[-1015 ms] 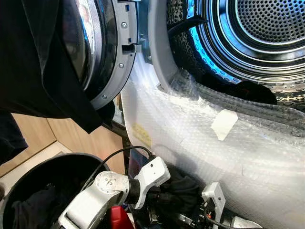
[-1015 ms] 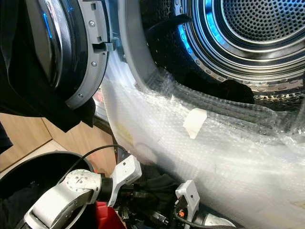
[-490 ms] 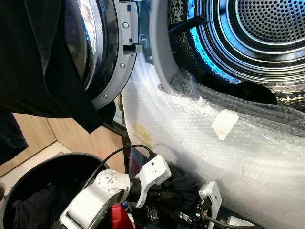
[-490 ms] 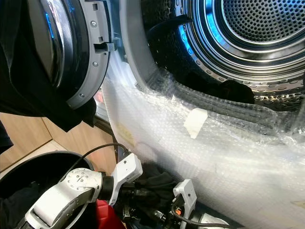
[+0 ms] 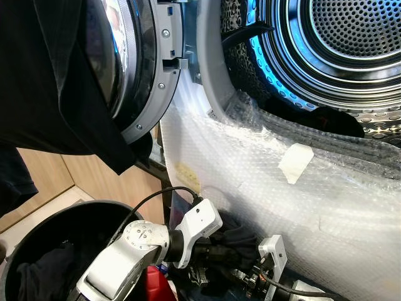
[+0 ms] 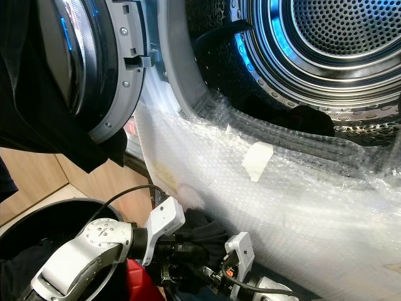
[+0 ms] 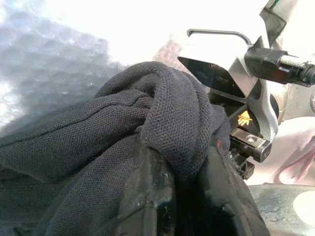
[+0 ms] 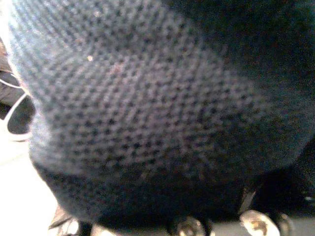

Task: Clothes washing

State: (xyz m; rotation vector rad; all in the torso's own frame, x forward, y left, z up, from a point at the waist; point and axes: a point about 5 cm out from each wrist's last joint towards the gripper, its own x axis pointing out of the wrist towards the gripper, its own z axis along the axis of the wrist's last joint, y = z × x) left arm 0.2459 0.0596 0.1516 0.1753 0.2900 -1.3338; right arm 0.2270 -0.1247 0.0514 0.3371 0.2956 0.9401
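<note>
1. Since a second ago, both wrists have crept closer together low in front of the machine; the right arm's wrist has slid toward the left one, and the dark garment bunched between them sits a little higher.
2. Left gripper is clamped on a fold of that garment: in the left wrist view its two black fingers pinch a ridge of dark knit cloth.
3. Right gripper is pressed up against the same cloth, whose weave crowds the right wrist view; whether its fingers are closed on it I cannot tell.
4. Above, the washing machine drum stands open, its door swung to the left with black cloth draped over it. Bubble wrap covers the machine's front below the opening. A black basket holding more dark laundry sits at lower left.
5. Step in hand, as I judge it: loading, with one garment gathered below the opening and not yet in the drum.
6. Next move calls for lifting the bundle well up and over the wrapped lip, keeping the pinch firm so the cloth does not snag or slip.
</note>
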